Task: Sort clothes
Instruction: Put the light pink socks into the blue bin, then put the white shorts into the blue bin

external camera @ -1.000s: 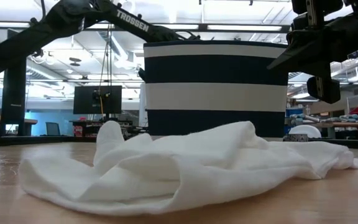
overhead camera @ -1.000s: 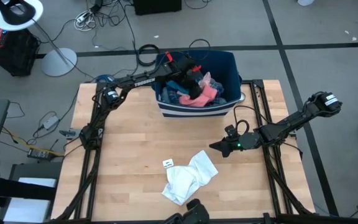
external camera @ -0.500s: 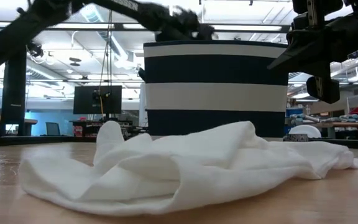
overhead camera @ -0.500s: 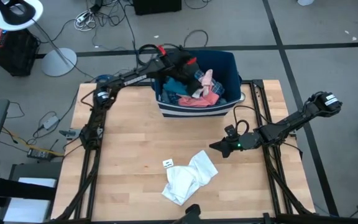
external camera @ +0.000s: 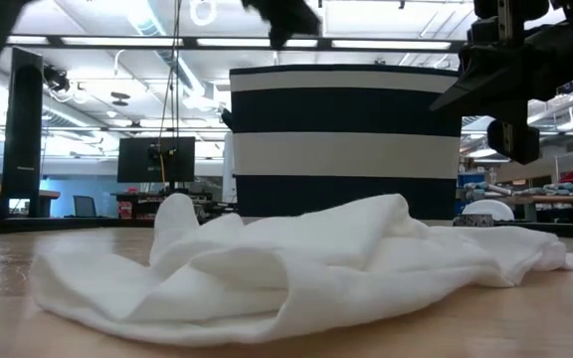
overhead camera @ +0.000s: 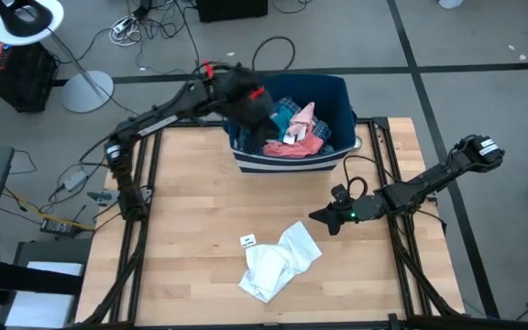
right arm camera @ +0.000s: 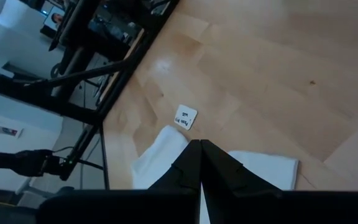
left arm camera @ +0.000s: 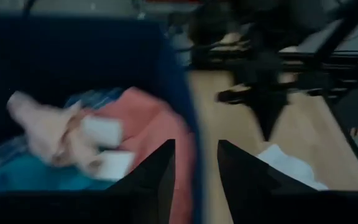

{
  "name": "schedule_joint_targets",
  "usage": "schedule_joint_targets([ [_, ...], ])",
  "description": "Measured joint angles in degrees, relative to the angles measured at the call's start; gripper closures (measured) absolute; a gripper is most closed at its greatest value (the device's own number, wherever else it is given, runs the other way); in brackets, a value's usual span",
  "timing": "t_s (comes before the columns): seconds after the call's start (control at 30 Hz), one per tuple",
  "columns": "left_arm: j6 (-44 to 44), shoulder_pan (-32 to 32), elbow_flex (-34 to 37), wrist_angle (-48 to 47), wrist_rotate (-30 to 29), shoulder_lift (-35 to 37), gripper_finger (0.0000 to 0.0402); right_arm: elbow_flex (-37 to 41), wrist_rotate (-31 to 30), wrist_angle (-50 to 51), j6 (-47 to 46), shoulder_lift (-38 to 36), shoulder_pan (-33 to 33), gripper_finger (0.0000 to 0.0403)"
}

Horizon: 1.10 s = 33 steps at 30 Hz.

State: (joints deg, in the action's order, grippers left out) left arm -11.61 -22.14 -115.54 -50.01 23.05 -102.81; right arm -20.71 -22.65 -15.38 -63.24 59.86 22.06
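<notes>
Clothes in bin beside open, empty left gripper.

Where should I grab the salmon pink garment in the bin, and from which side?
Judging by the high view, take the salmon pink garment at its bunched upper fold, coming straight down from above. It lies on top of the pile, and the bin walls block any sideways approach. The left gripper is over the bin's left edge, fingers apart.
</notes>
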Motion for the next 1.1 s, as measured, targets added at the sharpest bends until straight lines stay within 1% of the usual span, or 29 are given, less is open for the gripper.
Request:
schedule_joint_targets([
  [0.1, 1.36, 3.42, 7.94, 5.51, -4.44, 6.74, 0.0276, -0.02, 0.02, -0.05, 0.59, 0.02, 0.0, 0.0394],
  [0.23, 6.85, 6.08, 23.94, 15.96, -10.22, 17.84, 0.0276, -0.04, 1.58, -0.07, 0.7, 0.01, 0.07, 0.0394],
  [0.33, 9.42, 8.89, 35.47, 22.38, -12.46, 27.44, 0.0276, -0.05, 3.37, -0.27, 0.73, 0.02, 0.07, 0.0394],
  [0.43, 9.77, 11.48, 45.71, 24.83, -15.8, 36.81, 0.0276, -0.45, 4.5, 0.03, 2.17, 0.02, 0.07, 0.0397],
  [0.5, 9.52, 13.45, 51.91, 25.37, -18.79, 42.68, 0.0276, -1.85, 4.55, 0.72, 4.3, 0.02, 0.07, 0.0399],
  [0.53, 9.47, 14.35, 54.71, 25.14, -19.35, 45.29, 0.0276, -2.94, 4.55, 2.07, 5.75, 0.02, 0.05, 0.04],
  [0.67, 12.72, 16.39, 65.61, 26.66, -19.78, 54.68, 0.0276, -9.35, 4.68, 13.38, 11.55, 0.04, -0.73, 0.04],
  [0.77, 15.38, 17.88, 73.41, 31.02, -20.31, 59.53, 0.0276, -15.04, 4.65, 23.59, 16.14, 0.06, -1.02, 0.04],
  [0.87, 16.95, 18.92, 80.51, 40.46, -19.85, 62.91, 0.0276, -20.73, 4.62, 31.28, 21.04, 0.22, -1.3, 0.04],
  [0.93, 16.76, 19.69, 84.99, 45.53, -20.69, 64.93, 0.0276, -24.33, 4.59, 36.27, 23.93, 1.31, -1.36, 0.04],
  [1.0, 17.26, 20.46, 88.78, 48.98, -22.35, 66.34, 0.0276, -27.87, 4.61, 41.36, 25.9, 3.19, -1.46, 0.04],
  [1.1, 18.68, 21.51, 93.5, 51.63, -24.47, 68.36, 0.0276, -33.0, 4.75, 44.64, 29.21, 6.74, -1.55, 0.0399],
])
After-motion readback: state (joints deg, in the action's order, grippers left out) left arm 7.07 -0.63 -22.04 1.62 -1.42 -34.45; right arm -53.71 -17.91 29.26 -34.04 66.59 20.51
